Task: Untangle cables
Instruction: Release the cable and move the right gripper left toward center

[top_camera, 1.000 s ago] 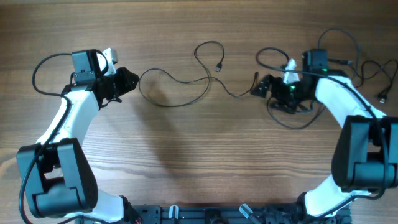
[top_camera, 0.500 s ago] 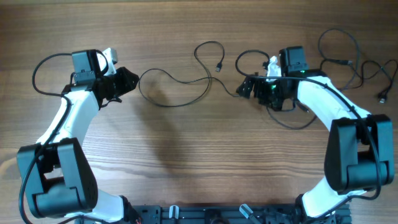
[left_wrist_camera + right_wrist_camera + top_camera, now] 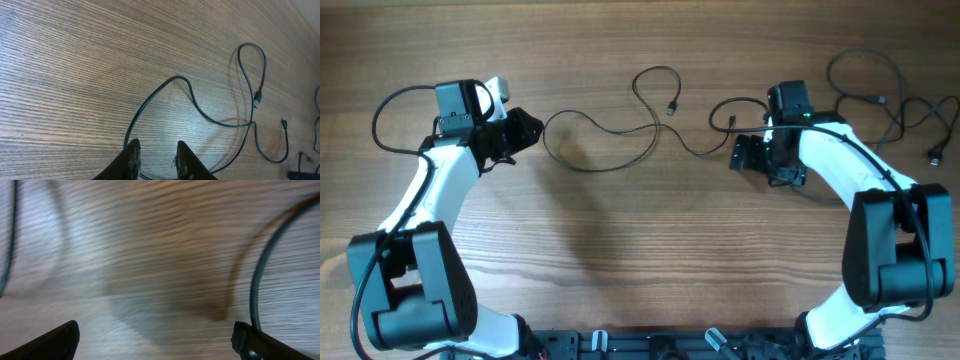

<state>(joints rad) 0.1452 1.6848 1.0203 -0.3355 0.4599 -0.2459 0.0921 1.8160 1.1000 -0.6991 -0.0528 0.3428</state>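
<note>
Right gripper [image 3: 742, 153] has turned and lowered beside the middle cable's right end, jaws wide, carrying nothing. Left gripper [image 3: 156, 159] hasn't budged, jaws narrow beside the middle cable [image 3: 177, 78] looped on the desk [image 3: 620, 260]. Separation's underway, not finished.

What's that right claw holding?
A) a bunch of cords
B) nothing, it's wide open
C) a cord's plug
B: the right gripper has its fingers far apart, only bare table between them; a cable lies near one finger.
</note>
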